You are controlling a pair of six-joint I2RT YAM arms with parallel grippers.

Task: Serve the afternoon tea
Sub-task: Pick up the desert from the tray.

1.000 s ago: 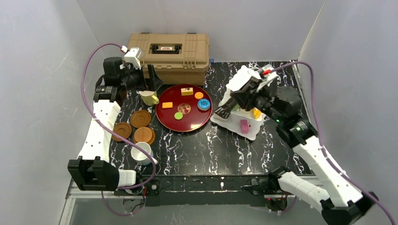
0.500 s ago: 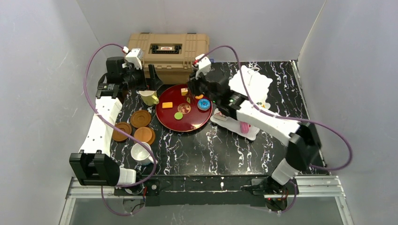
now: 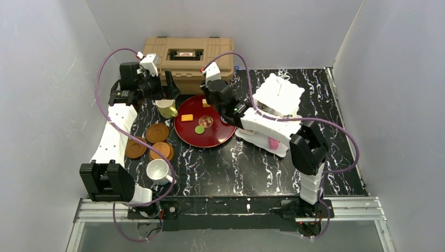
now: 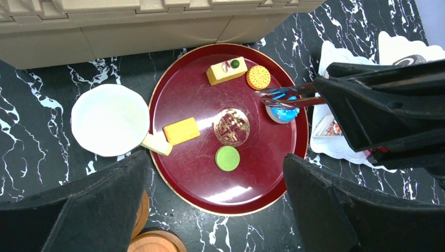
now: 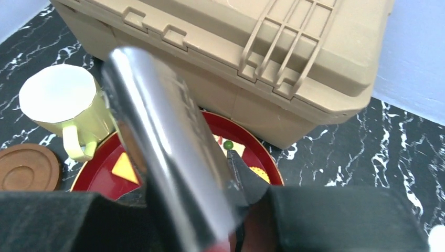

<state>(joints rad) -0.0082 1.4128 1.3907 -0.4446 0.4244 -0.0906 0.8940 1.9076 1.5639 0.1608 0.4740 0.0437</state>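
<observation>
The right gripper pinches metal tongs whose tips are in the air above the red tray, likely bound for the white stand, while the left gripper hovers wide open overhead

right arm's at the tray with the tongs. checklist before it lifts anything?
1. Right tool holding the metal tongs: ok.
2. Tong tips at the blue doughnut: not yet, still high above the tray. Closed on it: no.
3. Left tool open and empty: ok, hovering above the red tray.
4. Room on the white stand: ok, top tier looks bare from above.
5. Pale-yellow mug upright beside the tray: ok, handle at the rim.
</observation>
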